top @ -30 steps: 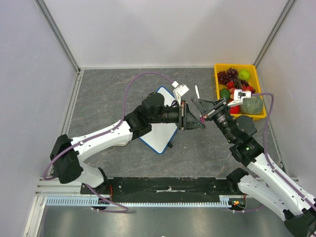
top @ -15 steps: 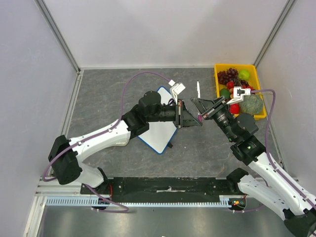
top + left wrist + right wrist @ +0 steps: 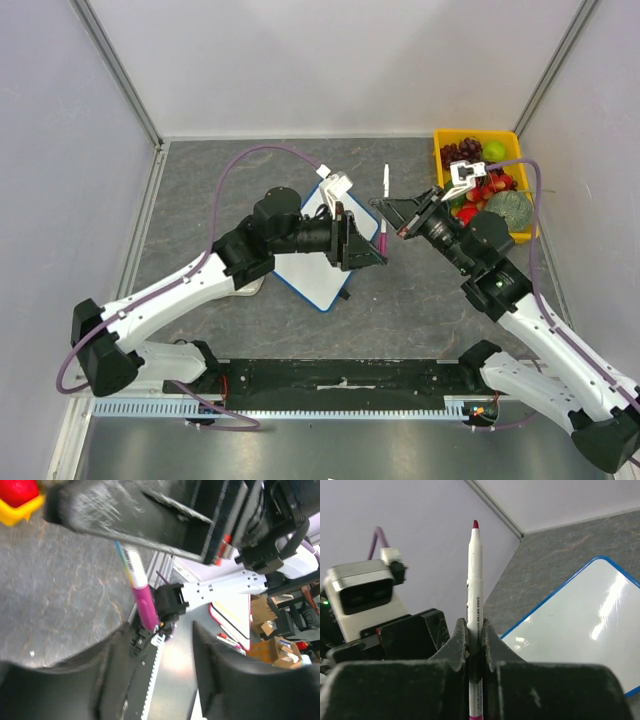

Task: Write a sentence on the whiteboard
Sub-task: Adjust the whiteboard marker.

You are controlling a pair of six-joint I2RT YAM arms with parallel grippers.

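The left arm has drawn back toward its own side, so the left claw (image 3: 368,250) now stands just off the marker (image 3: 385,185) instead of meeting it. Its fingers are spread with nothing between them. The whiteboard (image 3: 322,285) lies flat on the counter (image 3: 220,190), partly under that arm, with its near corner and right edge showing. The right claw (image 3: 475,635) is pressed together on the marker, whose tip points toward the far side. It hangs over bare counter just right of the board. A yellow fruit tray (image 3: 440,140) sits in the far right corner. Pale walls (image 3: 330,60) close in the grey counter.
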